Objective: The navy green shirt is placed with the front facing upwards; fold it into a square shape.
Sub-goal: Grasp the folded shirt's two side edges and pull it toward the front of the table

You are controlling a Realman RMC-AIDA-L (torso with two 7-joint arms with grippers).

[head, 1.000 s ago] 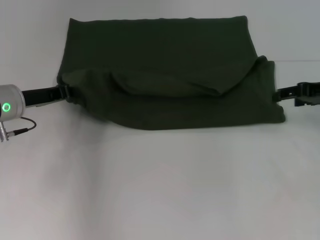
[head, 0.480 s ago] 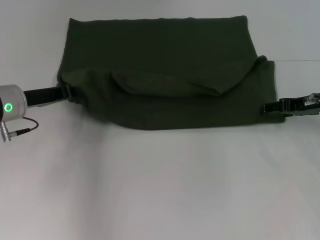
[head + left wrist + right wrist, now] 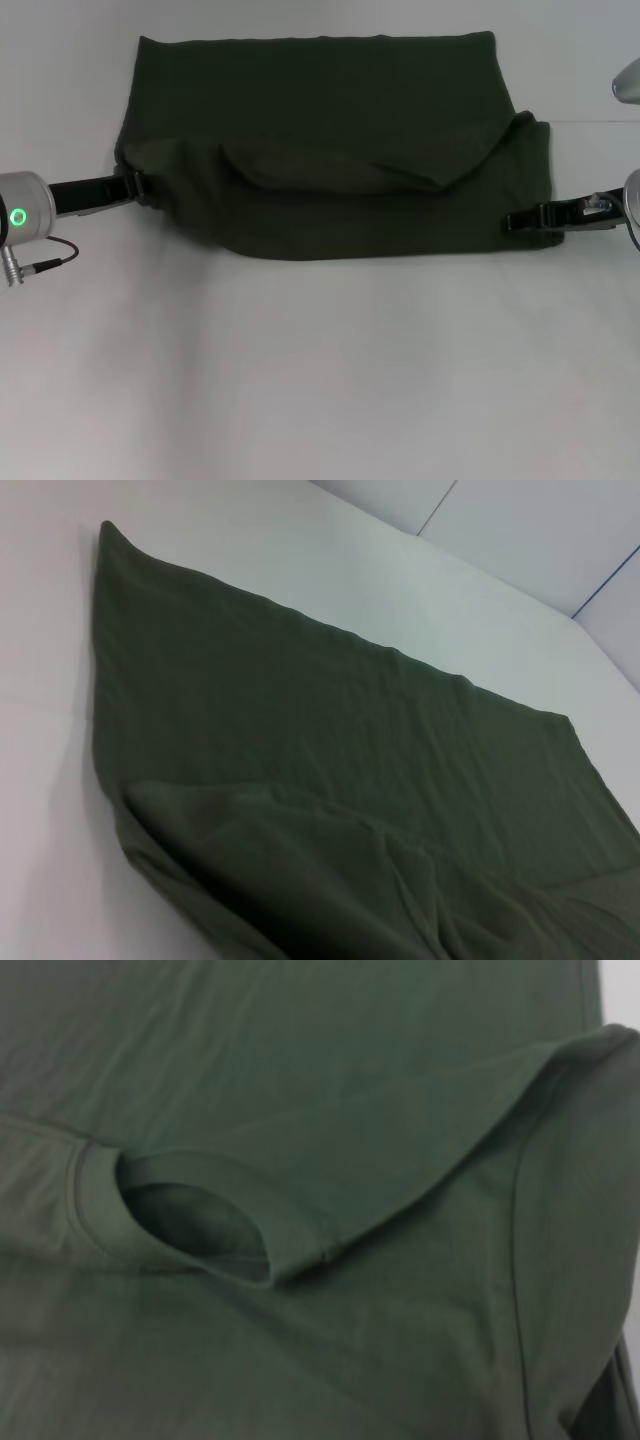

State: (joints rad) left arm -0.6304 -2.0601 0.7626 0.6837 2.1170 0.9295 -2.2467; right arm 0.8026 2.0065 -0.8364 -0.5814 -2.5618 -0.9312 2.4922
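Note:
The navy green shirt (image 3: pixel 330 120) lies across the far half of the white table, its near part folded up in a loose layer, so no lettering shows. My left gripper (image 3: pixel 133 185) is at the shirt's left edge, shut on bunched cloth there. My right gripper (image 3: pixel 515 220) reaches in over the shirt's near right corner. The left wrist view shows the flat far part of the shirt (image 3: pixel 330 760) with the folded layer nearer. The right wrist view is filled by the shirt (image 3: pixel 300 1090), with its ribbed collar opening (image 3: pixel 170 1215).
The white table (image 3: pixel 320 380) stretches bare from the shirt's near edge to the front. A black cable (image 3: pixel 40 262) hangs from the left wrist. A wall seam shows beyond the table's far corner (image 3: pixel 600 580).
My right gripper has moved inward and nearer, from beside the shirt's right edge onto its near right corner, and that corner now sits slightly further in. The left gripper has not moved.

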